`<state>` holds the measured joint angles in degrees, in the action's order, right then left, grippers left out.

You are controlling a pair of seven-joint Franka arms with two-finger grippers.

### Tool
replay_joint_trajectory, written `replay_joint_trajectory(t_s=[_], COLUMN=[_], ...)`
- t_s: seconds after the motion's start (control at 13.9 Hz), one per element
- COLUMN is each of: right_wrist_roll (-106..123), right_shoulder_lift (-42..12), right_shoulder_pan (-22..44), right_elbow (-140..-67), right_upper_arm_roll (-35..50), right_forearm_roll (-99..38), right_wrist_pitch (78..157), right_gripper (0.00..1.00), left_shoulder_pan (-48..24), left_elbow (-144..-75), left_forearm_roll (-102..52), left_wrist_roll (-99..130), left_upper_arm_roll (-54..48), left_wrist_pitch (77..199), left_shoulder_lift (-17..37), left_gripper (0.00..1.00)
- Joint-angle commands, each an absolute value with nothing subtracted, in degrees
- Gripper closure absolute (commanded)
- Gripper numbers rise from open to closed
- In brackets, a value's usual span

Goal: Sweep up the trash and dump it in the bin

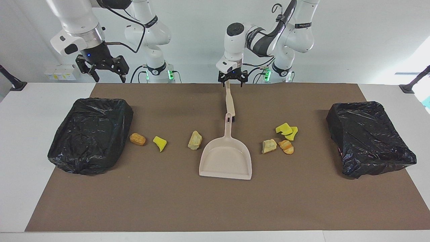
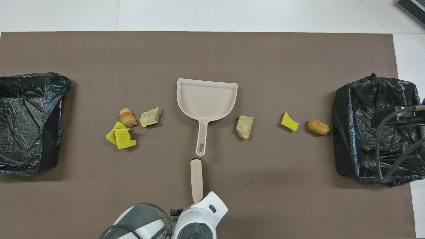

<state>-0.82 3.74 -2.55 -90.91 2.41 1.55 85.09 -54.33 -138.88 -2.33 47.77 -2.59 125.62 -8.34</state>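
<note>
The left gripper point(image 1: 232, 81) is seen with its fingers spread apart, hanging over the thin handle end of the beige hand brush point(image 1: 229, 101), which lies flat on the brown mat point(image 1: 215, 208) covering the surface. Whether the fingertips touch the handle cannot be told. In the overhead view the gripper itself is hidden under the arm's white wrist.

The right gripper point(image 1: 101, 67) is held in the air, fingers apart and empty, high above the black-bagged bin point(image 1: 90, 134) at the right arm's end.

The beige dustpan point(image 1: 225, 161) is placed at the middle of the mat, its handle pointing toward the robots and almost meeting the brush head.

The trash is spread on the mat in a row at either side of the dustpan. Toward the right arm's end are found a pale tan bit point(image 1: 195, 140), a yellow wedge point(image 1: 160, 143) and an orange-brown chunk point(image 1: 137, 139), the last lying just beside that bin. Toward the left arm's end, four scraps are clustered: two yellow wedges point(image 1: 286, 130), overlapping, a striped orange chunk point(image 1: 286, 147) and a second tan bit point(image 1: 269, 146). A second black-bagged bin point(image 1: 368, 137) stands at the left arm's end, well apart from them.
</note>
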Motion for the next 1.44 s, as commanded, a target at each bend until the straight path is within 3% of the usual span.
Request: replay_joint_trajectory(t_s=[0.0, 0.65, 0.93, 1.0, 1.08, 1.36], right_wrist_roll=[0.70, 0.53, -0.96, -2.36, -3.68, -10.53], right_shoulder_lift=[4.66, 3.61, 0.28, -0.87, -2.36, -7.29], right_shoulder_pan=[-2.81, -1.76, 2.01, 3.33, 4.82, 8.34], right_elbow=[-91.93, -91.41, -91.32, -91.23, -91.06, -89.03], right_upper_arm_roll=[2.46, 2.90, 3.43, 3.43, 3.43, 3.60], right_forearm_roll=[0.79, 0.88, 0.79, 0.88, 1.14, 0.79], right_wrist_pitch=[85.17, 86.91, 91.92, 92.72, 92.90, 96.49], right_gripper=[0.00, 0.00, 0.00, 0.00, 0.00, 0.00], left_shoulder_pan=[-56.51, -57.30, -57.66, -57.66, -57.57, -56.69], left_elbow=[-140.45, -141.33, -141.33, -141.24, -141.24, -140.54], left_forearm_roll=[-2.37, -3.43, -4.31, -4.57, -4.57, -4.57], left_wrist_roll=[48.78, 48.69, 48.69, 48.34, 47.56, 45.27], left_upper_arm_roll=[-1.58, -1.58, -1.58, -1.58, -1.58, -1.50], left_wrist_pitch=[127.09, 127.62, 127.88, 128.23, 128.23, 125.96], left_shoulder_lift=[-8.70, -8.09, -7.03, -7.03, -6.94, -7.46], left_gripper=[0.00, 0.00, 0.42, 0.76, 1.00, 1.00])
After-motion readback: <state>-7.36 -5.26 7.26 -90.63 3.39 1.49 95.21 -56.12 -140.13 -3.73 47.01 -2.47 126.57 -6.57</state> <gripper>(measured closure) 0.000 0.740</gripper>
